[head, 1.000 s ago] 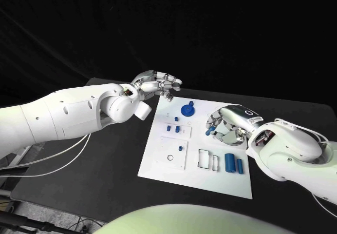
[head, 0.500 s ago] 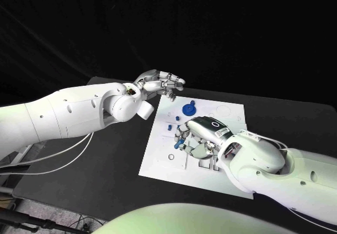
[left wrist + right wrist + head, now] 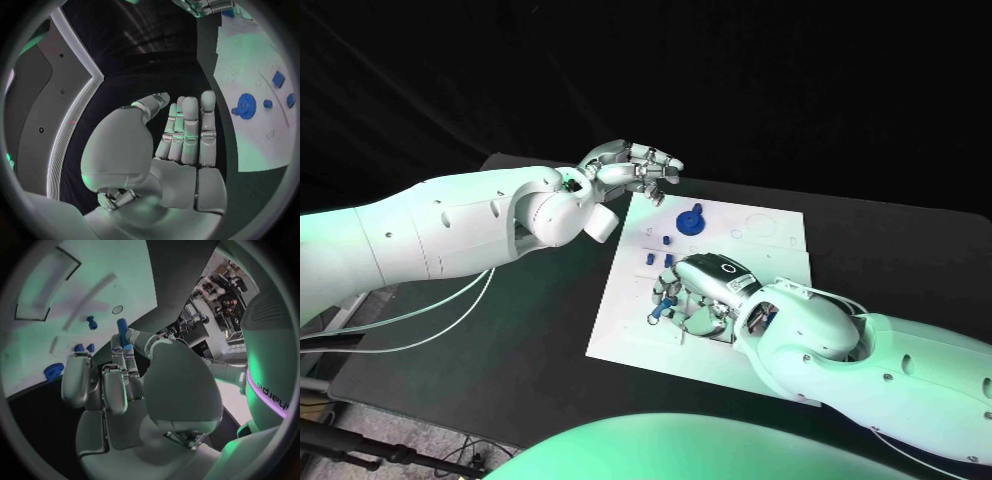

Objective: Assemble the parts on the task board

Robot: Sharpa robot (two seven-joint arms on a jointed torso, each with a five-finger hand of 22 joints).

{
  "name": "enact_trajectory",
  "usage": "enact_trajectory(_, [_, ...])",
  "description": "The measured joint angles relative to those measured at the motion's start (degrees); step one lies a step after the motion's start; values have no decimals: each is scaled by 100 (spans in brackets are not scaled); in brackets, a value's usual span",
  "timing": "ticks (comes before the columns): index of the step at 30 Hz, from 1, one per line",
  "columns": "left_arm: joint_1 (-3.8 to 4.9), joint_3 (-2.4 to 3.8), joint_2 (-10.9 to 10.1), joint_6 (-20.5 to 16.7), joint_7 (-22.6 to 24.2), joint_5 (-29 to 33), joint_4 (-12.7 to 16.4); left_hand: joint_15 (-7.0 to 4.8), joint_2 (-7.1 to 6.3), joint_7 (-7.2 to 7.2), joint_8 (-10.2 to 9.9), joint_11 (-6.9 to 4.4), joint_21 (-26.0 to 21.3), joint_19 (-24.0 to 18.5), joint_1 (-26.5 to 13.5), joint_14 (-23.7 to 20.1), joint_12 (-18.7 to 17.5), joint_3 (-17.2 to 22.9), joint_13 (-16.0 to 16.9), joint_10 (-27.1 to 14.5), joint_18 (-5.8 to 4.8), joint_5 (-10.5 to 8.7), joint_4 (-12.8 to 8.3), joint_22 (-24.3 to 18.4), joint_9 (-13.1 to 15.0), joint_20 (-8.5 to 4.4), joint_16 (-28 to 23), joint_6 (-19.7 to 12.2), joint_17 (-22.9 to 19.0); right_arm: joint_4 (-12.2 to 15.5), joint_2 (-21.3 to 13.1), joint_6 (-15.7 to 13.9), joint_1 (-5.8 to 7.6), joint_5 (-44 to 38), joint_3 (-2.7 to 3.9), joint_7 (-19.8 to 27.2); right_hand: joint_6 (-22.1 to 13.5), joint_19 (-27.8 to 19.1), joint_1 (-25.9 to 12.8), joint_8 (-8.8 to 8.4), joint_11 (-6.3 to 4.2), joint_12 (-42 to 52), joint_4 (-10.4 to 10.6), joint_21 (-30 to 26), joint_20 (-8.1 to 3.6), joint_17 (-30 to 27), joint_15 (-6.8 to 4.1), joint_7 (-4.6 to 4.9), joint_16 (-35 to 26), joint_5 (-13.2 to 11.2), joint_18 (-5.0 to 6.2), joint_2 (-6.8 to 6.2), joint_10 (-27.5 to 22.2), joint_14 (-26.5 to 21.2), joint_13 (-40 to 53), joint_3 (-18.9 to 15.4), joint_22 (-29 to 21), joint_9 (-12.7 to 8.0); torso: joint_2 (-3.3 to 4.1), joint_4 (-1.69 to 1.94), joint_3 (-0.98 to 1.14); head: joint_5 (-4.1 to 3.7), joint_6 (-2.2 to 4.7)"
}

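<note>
The white task board (image 3: pixel 759 228) lies in the middle of the black table. My right hand (image 3: pixel 700 291) hovers low over the board's left-middle part and pinches a small blue peg (image 3: pixel 123 332) between thumb and finger. Past its fingertips on the board are a small ring hole (image 3: pixel 117 309) and a short blue peg (image 3: pixel 92 322) standing upright. A blue gear (image 3: pixel 689 222) sits at the board's far end, with small blue pieces (image 3: pixel 668 241) beside it. My left hand (image 3: pixel 636 166) hangs above the board's far left corner, fingers straight and empty (image 3: pixel 187 127).
A long rectangular recess (image 3: pixel 47 290) lies in the board under the right hand. My right forearm (image 3: pixel 877 360) covers the board's near right part. White cables (image 3: pixel 430 320) trail over the table on the left. Bare black table (image 3: pixel 516 370) surrounds the board.
My right hand has swung from the board's right side across to its left-middle part, still carrying the blue peg, and its arm now covers the near right. The left hand has barely moved.
</note>
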Motion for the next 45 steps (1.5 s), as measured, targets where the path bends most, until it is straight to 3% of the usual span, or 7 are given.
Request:
enact_trajectory(16, [0, 0, 0, 21, -8, 0, 2, 0, 0, 0, 23, 0, 0, 0, 0, 0, 0, 0, 1, 0, 0, 0, 0, -5, 5, 0, 0, 0, 0, -214, 166, 61, -166, -143, -4, -19, -14, 0, -15, 0, 0, -23, -29, -1, 0, 0, 0, -5, 0, 16, 0, -16, 0, 0, 6, 29, -1, -1, -3, 1, 5, 19, -13])
enact_trajectory(45, [1, 0, -1, 33, -25, 0, 6, 0, 0, 0, 21, 0, -22, 22, 0, 0, 0, 0, -4, 0, 0, 0, 0, -5, 4, -22, 0, 0, -7, -462, 385, 159, -224, -350, -1, -104, -33, 0, -20, -25, -10, -52, -70, -5, 0, -6, 0, -8, 0, 39, 0, -18, 16, 0, 11, 25, 3, 12, -3, -2, 3, 37, -29])
